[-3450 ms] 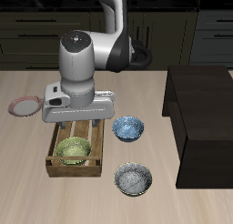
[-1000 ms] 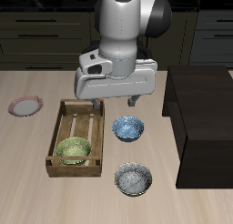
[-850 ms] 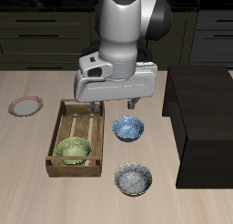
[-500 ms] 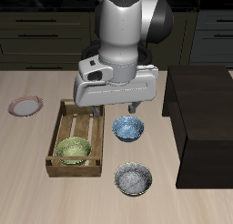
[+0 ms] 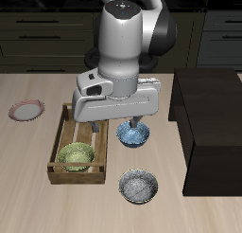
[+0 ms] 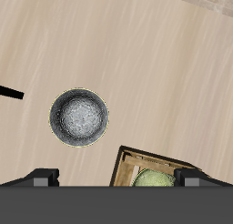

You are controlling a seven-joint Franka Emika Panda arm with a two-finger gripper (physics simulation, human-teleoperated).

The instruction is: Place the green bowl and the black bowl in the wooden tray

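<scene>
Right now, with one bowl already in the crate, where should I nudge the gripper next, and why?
Probably toward the table's front edge and down over the black bowl with the grey-white speckled inside. The olive-green bowl already sits in the light-brown wooden tray, while the black one is on the bare table beside it. The gripper hangs farther back, holding nothing.

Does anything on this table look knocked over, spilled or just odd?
Nothing stands out. The green bowl sits upright inside the wooden tray, the black bowl stands upright on the table nearer the front edge, and the blue patterned bowl and pink-rimmed plate lie flat. No spills or damage show.
</scene>
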